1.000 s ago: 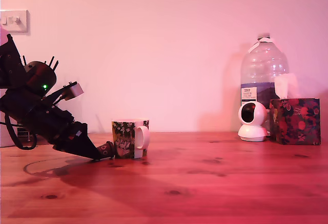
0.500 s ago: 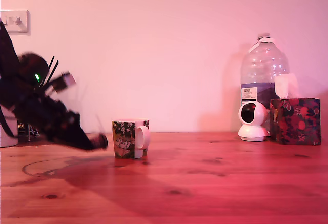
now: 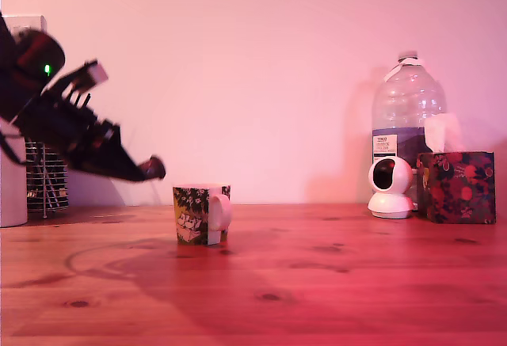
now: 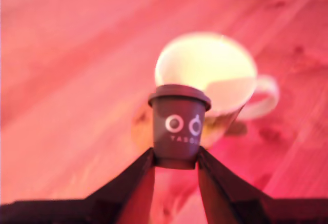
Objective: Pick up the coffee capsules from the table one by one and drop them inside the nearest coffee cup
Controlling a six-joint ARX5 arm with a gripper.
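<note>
Risen since a second ago: then low, with the tip down at the desk (image 3: pixel 333 283) just beside the foot of the coffee cup (image 3: pixel 198 214); now lifted clear, the pincer (image 3: pixel 152 169) hanging above rim height and a little to the exterior view's left of the cup. Cup itself unmoved, handle still toward the exterior view's right.

Closed on the coffee capsule (image 4: pixel 179 127), gripped low on its narrow base, between the two dark fingers (image 4: pixel 134 175). Capsule upright in the wrist view, flanged rim uppermost, pale ring mark facing the camera, the cup's pale mouth just behind it. Not yet over the opening, judging by the exterior view.

Probably very light, a thin stiff shell, smooth and tapered. Likely to slip or tip out of a hold taken so near the small end, the wider rim being the heavier-looking part. Safer hold, by the look of it, at mid-body or just under the flange, where the lip could catch on the fingers. Shell apt to dent under a hard squeeze, so modest pressure only. Little risk in a short drop into the cup.
</note>
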